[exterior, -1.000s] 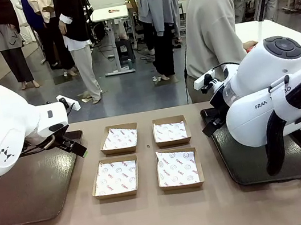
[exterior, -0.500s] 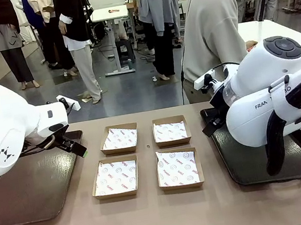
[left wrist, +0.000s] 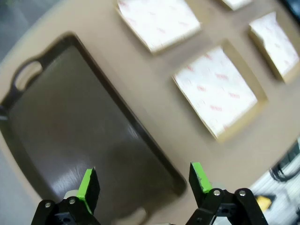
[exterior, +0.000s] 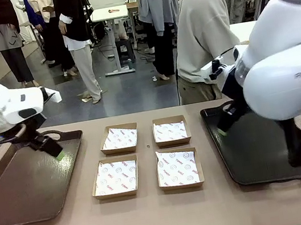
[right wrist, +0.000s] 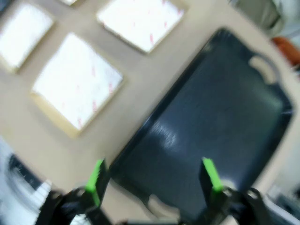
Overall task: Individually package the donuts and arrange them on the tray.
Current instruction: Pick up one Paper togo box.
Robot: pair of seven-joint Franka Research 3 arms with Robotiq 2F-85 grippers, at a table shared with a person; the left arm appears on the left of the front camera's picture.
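Note:
No donuts are in view. Four shallow cardboard boxes lined with printed white paper sit in a square at the table's middle: the back left box [exterior: 119,138], back right box [exterior: 171,131], front left box [exterior: 116,177] and front right box [exterior: 178,168]. A dark brown tray [exterior: 20,195] lies to their left and a black tray [exterior: 262,157] to their right. My left gripper [exterior: 52,149] hangs open above the brown tray [left wrist: 70,126], nothing between its fingers [left wrist: 89,183]. My right gripper [exterior: 226,124] hangs open over the black tray [right wrist: 211,122], also holding nothing.
A person [exterior: 203,28] stands at the far edge, turned toward a white table [exterior: 244,30] behind the right arm. A bare strip of tabletop [exterior: 157,221] runs along the near edge. Boxes show in the left wrist view [left wrist: 215,91] and the right wrist view [right wrist: 77,86].
Both arms have swung upward and outward. The left gripper has shifted left over the brown tray and the right gripper slightly right over the black tray. The person has stepped a little to the left.

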